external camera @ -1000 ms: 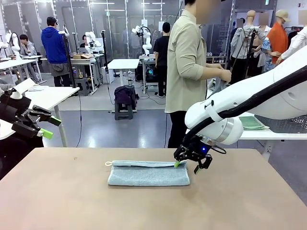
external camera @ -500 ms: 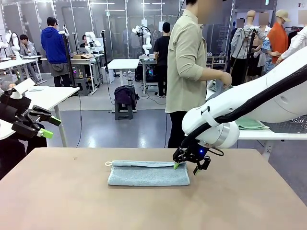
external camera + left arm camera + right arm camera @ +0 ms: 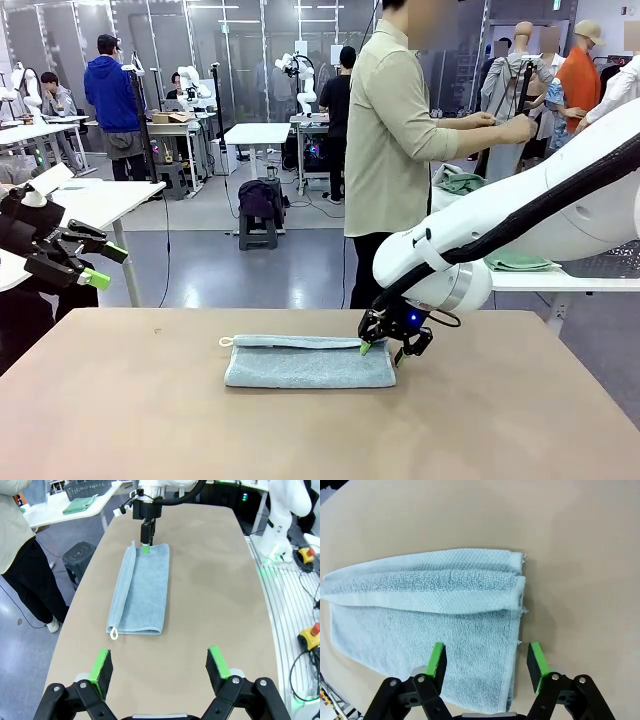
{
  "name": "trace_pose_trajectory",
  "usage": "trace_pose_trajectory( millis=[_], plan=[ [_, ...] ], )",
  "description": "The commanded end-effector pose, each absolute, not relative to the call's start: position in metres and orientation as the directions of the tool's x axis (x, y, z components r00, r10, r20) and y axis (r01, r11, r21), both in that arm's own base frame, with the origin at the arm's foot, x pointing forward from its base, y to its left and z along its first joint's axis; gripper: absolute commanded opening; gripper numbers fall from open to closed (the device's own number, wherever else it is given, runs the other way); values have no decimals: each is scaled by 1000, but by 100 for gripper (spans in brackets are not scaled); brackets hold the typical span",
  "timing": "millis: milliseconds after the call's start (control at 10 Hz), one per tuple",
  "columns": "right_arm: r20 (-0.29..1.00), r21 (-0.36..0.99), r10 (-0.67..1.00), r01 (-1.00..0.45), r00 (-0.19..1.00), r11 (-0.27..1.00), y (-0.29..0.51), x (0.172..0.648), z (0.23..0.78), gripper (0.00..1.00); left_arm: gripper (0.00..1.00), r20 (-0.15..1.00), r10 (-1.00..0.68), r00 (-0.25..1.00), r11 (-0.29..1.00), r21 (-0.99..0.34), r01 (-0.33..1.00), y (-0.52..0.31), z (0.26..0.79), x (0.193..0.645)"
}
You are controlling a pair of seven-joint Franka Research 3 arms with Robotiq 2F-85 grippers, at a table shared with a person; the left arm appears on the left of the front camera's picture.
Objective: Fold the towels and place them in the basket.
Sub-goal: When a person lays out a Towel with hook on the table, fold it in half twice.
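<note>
right wrist view: blue-grey towel (image 3: 420, 610) lies folded lengthwise on the table (image 3: 570, 530); likely soft, light, floppy. right gripper (image 3: 487, 655) stands spread over its short end, clamping nothing; left gripper (image 3: 160, 667) spread, empty. you'd best pinch all layers at that hem.

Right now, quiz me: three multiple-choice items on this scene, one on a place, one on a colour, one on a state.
1. The right gripper is at: A. the towel's end away from its loop B. the loop end C. the towel's middle
2. The towel is: A. red B. blue-grey C. yellow
3. The left gripper is: A. shut on the towel B. shut, empty C. open, empty
Answers: 1 A, it hangs over the end without the loop; 2 B, plain blue-grey terry; 3 C, its jaws stand wide apart, off the towel.
</note>
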State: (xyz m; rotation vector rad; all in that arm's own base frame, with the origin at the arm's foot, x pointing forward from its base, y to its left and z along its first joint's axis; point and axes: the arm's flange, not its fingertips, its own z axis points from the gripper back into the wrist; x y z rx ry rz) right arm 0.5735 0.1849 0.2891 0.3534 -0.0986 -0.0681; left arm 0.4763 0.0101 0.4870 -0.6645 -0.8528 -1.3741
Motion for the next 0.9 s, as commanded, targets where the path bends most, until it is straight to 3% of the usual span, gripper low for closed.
trace_pose_trajectory(
  millis=[0, 100, 400, 500, 800],
  plan=[
    [74, 359, -129, 94, 989, 929, 191, 578, 288, 81, 95, 832, -555, -19, 96, 87, 992, 10, 487, 476],
    [82, 346, -133, 97, 988, 933, 191, 578, 287, 63, 95, 832, -555, -19, 96, 87, 992, 10, 487, 476],
    [71, 352, -134, 101, 988, 931, 192, 579, 287, 63, 95, 832, -555, -19, 96, 87, 992, 10, 487, 476],
    [75, 335, -139, 106, 987, 936, 192, 579, 286, 47, 95, 832, -555, -19, 96, 87, 992, 10, 487, 476],
    [68, 300, -145, 118, 987, 946, 193, 580, 285, 47, 95, 832, -555, -19, 96, 87, 992, 10, 487, 476]
  ],
)
